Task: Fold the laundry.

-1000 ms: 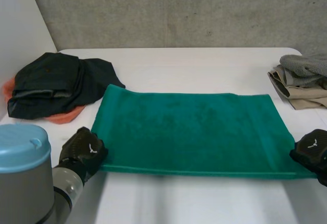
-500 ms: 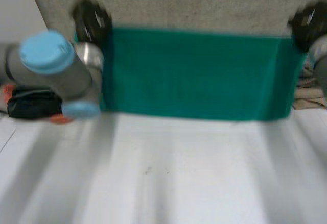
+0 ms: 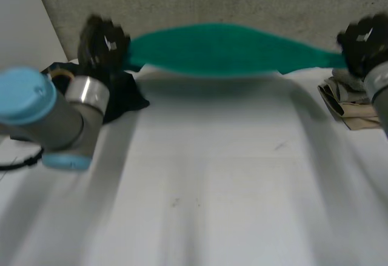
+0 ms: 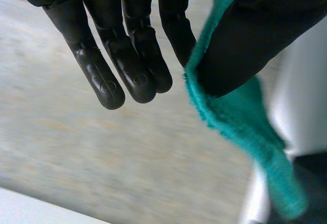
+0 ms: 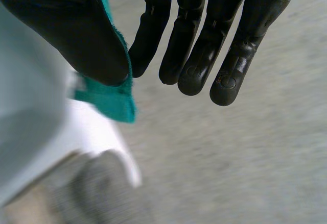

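The white table (image 3: 212, 187) lies bare across its near and middle part. Above its far edge a green towel (image 3: 218, 51) hangs in the air, clear of the tabletop and stretched sideways between the 2 hands. From the head view it is seen almost edge-on, as a long band that is thickest in the middle and narrows toward each hand, with the concrete wall behind it. Its pile looks soft and its edge slightly fuzzy.

The left arm (image 3: 60, 126) reaches up and away from the camera, its light-blue cap nearest the view. The right arm (image 3: 381, 90) rises at the opposite side. A heap of dark garments (image 3: 124, 93) sits on the table behind the left arm, and a folded stack of beige and grey clothes (image 3: 342, 102) sits on the table below the right hand.

The left hand (image 3: 103, 42) is raised at 1 end of the towel. In its wrist view the thumb clamps a corner of the towel (image 4: 225, 117) against the nearest finger, while the other fingers (image 4: 127, 60) point out straight and side by side. The right hand (image 3: 364, 39) is raised to about the same height at the other end. There the thumb likewise pinches the towel's corner (image 5: 110, 99) against 1 finger, with the remaining fingers (image 5: 204, 45) held straight.
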`<act>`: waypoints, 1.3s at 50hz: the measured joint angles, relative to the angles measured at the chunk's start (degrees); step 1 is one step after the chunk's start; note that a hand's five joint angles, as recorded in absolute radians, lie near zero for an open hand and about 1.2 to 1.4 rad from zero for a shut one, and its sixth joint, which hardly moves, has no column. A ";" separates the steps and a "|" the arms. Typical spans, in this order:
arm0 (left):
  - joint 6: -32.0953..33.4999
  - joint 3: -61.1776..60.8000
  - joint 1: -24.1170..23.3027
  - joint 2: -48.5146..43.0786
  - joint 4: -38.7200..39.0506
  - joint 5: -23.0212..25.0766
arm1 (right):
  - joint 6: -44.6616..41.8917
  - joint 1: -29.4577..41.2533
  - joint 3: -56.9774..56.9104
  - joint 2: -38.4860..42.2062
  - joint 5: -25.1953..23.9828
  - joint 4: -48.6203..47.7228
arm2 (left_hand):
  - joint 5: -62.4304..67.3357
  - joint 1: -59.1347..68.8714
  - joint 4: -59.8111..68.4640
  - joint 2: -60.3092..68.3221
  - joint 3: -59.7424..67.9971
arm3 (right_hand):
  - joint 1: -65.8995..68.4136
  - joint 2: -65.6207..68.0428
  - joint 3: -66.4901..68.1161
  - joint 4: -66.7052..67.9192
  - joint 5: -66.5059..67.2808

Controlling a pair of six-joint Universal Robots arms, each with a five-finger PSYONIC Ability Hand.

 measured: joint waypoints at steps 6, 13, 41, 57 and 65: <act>0.12 -10.63 -0.91 -0.80 0.41 0.28 | -0.28 -0.38 8.11 0.30 -2.43 3.36 | 0.00 0.00 0.00 0.00 0.00 | 0.00 0.00 0.00 0.00 0.00; 0.41 -20.63 -3.77 -1.75 0.06 0.22 | -3.08 -3.66 16.17 -0.11 -4.39 10.29 | 0.00 0.00 0.00 0.00 0.00 | 0.00 0.00 0.00 0.00 0.00; 0.57 -16.60 -9.32 6.94 -33.91 -3.09 | -21.38 -15.50 21.38 -6.81 -7.97 27.49 | 0.00 0.00 0.12 0.00 0.01 | 0.00 0.00 0.00 0.00 0.00; 5.06 19.68 -8.24 -23.94 -15.61 -8.97 | -15.11 -5.36 -0.33 16.62 -3.53 -7.39 | 0.00 0.00 0.17 0.00 0.02 | 0.00 0.00 0.00 0.00 0.00; 10.75 23.77 -7.27 -28.03 -10.30 -9.23 | -15.29 -3.04 -10.70 27.58 -4.64 -15.94 | 0.00 0.00 0.18 0.00 0.02 | 0.00 0.00 0.00 0.00 0.00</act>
